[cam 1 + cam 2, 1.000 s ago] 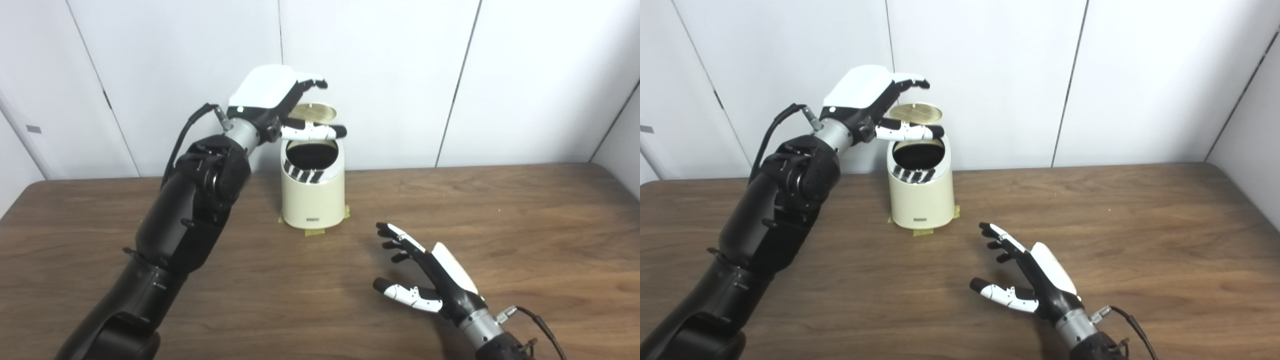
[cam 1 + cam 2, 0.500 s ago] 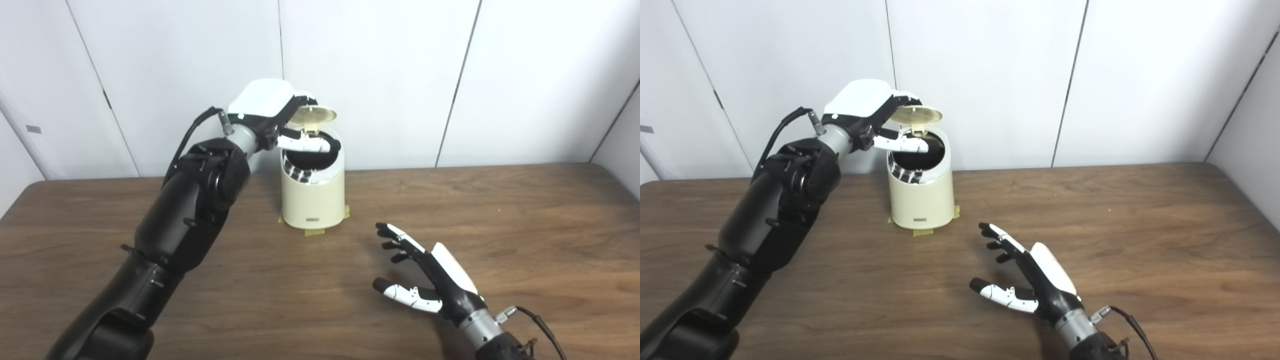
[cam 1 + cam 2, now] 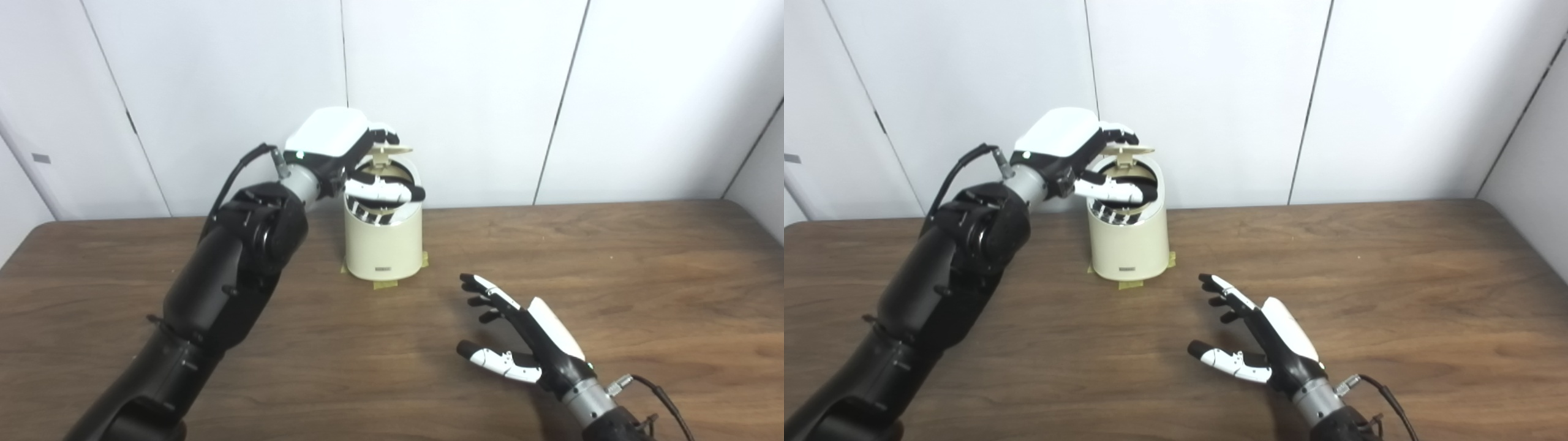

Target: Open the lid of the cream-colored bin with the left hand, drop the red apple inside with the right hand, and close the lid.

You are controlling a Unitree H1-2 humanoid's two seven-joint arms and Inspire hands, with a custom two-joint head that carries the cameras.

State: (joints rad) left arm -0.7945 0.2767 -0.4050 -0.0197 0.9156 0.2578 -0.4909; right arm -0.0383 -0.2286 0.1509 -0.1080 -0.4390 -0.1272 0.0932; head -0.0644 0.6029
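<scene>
Dark wooden table [image 3: 643, 257] (white panelled wall [image 3: 465, 92] behind)

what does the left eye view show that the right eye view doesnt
Only the left eye view shows the small grey tag whole on the left wall; the right eye view cuts it at the edge. Only the right eye view shows more of the side wall at the right. Both show the left hand on the partly lowered lid of the cream bin, and the right hand open above the table. No apple shows in either.

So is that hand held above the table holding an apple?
No, the right hand is held open above the table with its fingers spread and nothing in it; no apple is in view.
</scene>
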